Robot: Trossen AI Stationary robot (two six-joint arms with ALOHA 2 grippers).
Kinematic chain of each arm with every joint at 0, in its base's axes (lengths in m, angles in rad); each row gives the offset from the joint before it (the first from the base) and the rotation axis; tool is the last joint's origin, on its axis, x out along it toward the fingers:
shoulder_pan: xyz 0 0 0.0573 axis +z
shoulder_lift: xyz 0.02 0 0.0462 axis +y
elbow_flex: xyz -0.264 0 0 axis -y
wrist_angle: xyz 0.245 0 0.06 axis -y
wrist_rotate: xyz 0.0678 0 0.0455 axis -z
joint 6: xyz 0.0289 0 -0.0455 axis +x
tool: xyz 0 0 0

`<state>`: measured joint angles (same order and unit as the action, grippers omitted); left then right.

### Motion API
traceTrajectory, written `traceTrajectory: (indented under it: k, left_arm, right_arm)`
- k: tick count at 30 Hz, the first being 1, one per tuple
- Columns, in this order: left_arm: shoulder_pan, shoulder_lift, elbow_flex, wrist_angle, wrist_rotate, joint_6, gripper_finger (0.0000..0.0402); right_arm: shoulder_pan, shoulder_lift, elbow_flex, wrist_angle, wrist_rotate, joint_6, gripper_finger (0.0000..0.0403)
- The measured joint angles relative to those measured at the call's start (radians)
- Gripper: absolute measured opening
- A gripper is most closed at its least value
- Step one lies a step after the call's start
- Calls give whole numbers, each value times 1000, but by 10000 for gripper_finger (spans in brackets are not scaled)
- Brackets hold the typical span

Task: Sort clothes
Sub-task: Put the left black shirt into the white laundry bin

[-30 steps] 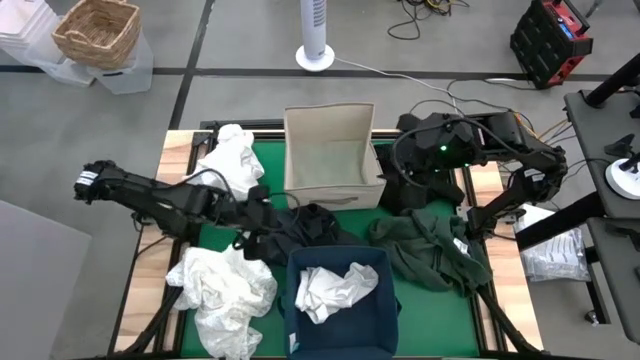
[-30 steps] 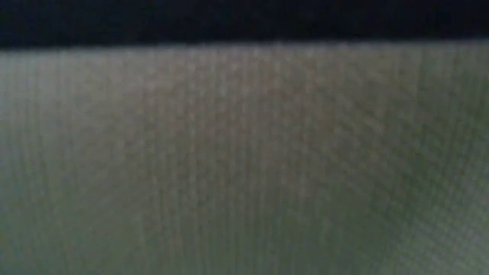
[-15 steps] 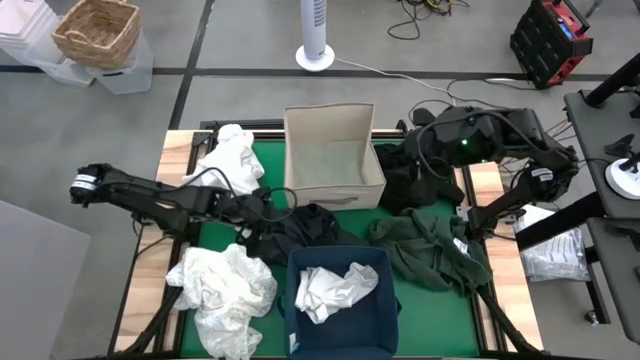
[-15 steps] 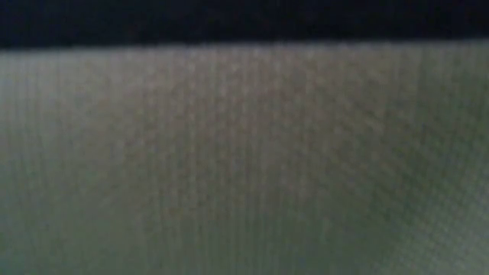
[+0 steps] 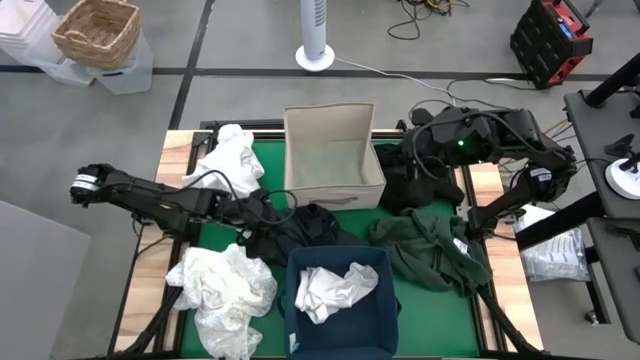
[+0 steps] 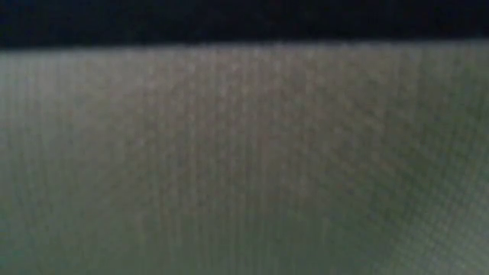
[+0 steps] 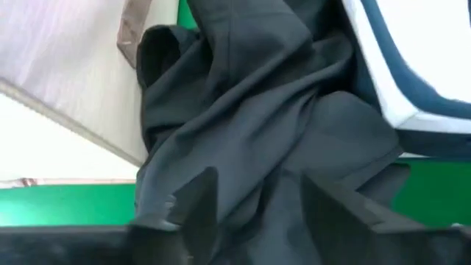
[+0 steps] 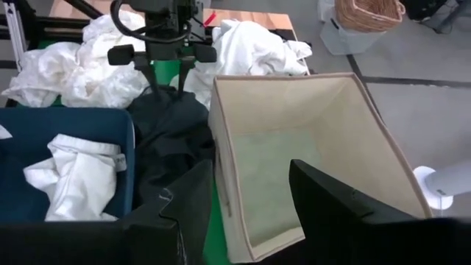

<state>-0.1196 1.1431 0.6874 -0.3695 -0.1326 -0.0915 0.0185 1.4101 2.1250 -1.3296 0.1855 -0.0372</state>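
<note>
A black garment [image 5: 310,225] [image 7: 257,110] lies crumpled on the green mat between the beige box [image 5: 330,122] and the navy bin [image 5: 292,275]. My left gripper [image 5: 262,212] [image 7: 257,213] stands open at its left edge, pointing down, with a fold of the black cloth between its fingers. My right gripper [image 8: 246,199] [image 5: 405,165] hovers open and bare by the box's right wall. White clothes lie at the far left [image 5: 232,160], the near left [image 5: 220,285] and in the bin [image 5: 335,290]. An olive garment [image 5: 430,245] lies at the right. My left gripper comes at the black garment's left part [image 8: 171,103] from above. Its open fingers [image 7: 199,206] reach down to the cloth on either side of a fold. Whether they touch it I cannot tell. The garment rests on the mat.
More dark cloth [image 5: 415,190] is heaped to the right of the beige box, below my right arm. The low view is filled by a blurred grey-beige surface. Bare mat shows between the white clothes at the left [image 5: 215,235].
My right arm has drawn back a little toward the table's right edge, then held still. The clothes lie as before.
</note>
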Motion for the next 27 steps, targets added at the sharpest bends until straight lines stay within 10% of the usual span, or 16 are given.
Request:
traceTrajectory:
  k: [10,27]
  left_arm:
    - [2,1,-107,76,11,-6,247]
    - [8,155,-222,310,11,-30,182]
  right_arm:
    - [0,6,-1,2,20,38,176]
    - [0,8,-3,3,53,85,176]
